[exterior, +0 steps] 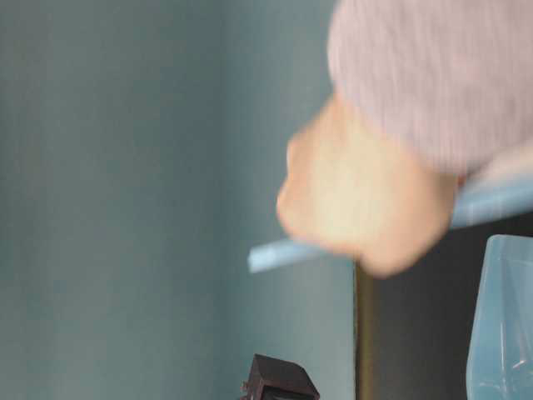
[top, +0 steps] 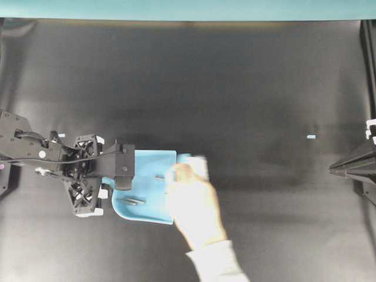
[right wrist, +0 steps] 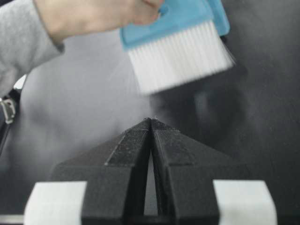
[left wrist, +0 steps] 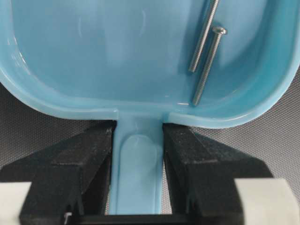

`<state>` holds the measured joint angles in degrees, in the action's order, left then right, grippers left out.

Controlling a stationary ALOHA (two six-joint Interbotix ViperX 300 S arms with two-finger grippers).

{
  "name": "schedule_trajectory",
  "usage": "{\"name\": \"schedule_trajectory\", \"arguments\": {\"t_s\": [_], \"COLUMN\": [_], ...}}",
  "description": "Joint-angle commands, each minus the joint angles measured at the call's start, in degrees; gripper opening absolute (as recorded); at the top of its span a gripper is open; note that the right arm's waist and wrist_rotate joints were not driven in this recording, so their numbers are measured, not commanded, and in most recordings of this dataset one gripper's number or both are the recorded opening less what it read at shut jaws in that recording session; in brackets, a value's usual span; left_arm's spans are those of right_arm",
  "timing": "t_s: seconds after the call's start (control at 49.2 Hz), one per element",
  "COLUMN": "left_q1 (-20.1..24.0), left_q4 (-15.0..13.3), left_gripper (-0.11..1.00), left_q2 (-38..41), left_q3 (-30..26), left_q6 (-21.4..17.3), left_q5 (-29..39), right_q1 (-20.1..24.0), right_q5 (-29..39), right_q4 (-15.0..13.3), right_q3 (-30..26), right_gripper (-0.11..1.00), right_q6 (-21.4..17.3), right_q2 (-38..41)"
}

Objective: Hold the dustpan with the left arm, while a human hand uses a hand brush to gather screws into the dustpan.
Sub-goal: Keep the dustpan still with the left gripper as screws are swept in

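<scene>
The light blue dustpan lies flat on the black table, left of centre. My left gripper is shut on its thin handle, with a black finger on each side just behind the tray. Two grey screws lie in the tray near the rim; they also show from overhead. The human hand with a pale sleeve holds the hand brush at the dustpan's open edge, its white bristles pointing down. My right gripper is shut and empty, at the table's right edge.
A small pale blue bit lies on the black cloth at the right. A teal wall runs along the back. In the table-level view the hand and sleeve fill the near foreground.
</scene>
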<state>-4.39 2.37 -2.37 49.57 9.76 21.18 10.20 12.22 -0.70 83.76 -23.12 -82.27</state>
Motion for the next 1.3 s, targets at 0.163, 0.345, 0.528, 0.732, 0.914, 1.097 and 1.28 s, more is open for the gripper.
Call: {"name": "schedule_trajectory", "arguments": {"t_s": [0.163, 0.345, 0.528, 0.732, 0.914, 1.097, 1.28], "left_q1": [0.79, 0.88, 0.88, 1.23, 1.49, 1.49, 1.58], "left_q4": [0.18, 0.18, 0.18, 0.18, 0.09, 0.18, 0.18], "left_gripper": [0.3, 0.3, 0.3, 0.3, 0.3, 0.3, 0.3], "left_q2": [0.09, 0.0, -0.09, -0.18, -0.18, -0.53, -2.99], "left_q3": [-1.41, -1.14, -0.97, 0.62, 1.93, 4.04, 8.61], "left_q6": [0.09, 0.18, 0.18, 0.26, 0.53, 0.44, 0.26], "left_q5": [-0.35, -0.35, -1.93, -4.92, -7.47, -12.13, -23.47], "right_q1": [0.0, 0.0, 0.0, 0.0, 0.0, 0.0, 0.0], "right_q5": [-0.18, -0.18, -0.18, -0.18, -0.18, -0.18, -0.18], "right_q4": [-0.18, -0.18, -0.18, -0.18, -0.18, -0.18, -0.18], "right_q3": [-0.26, -0.26, -0.26, -0.26, -0.26, -0.26, -0.26], "right_gripper": [0.0, 0.0, 0.0, 0.0, 0.0, 0.0, 0.0], "right_q6": [0.0, -0.09, -0.09, 0.0, -0.09, 0.0, 0.0], "right_q2": [0.09, 0.0, 0.0, -0.09, -0.09, -0.09, -0.09]}}
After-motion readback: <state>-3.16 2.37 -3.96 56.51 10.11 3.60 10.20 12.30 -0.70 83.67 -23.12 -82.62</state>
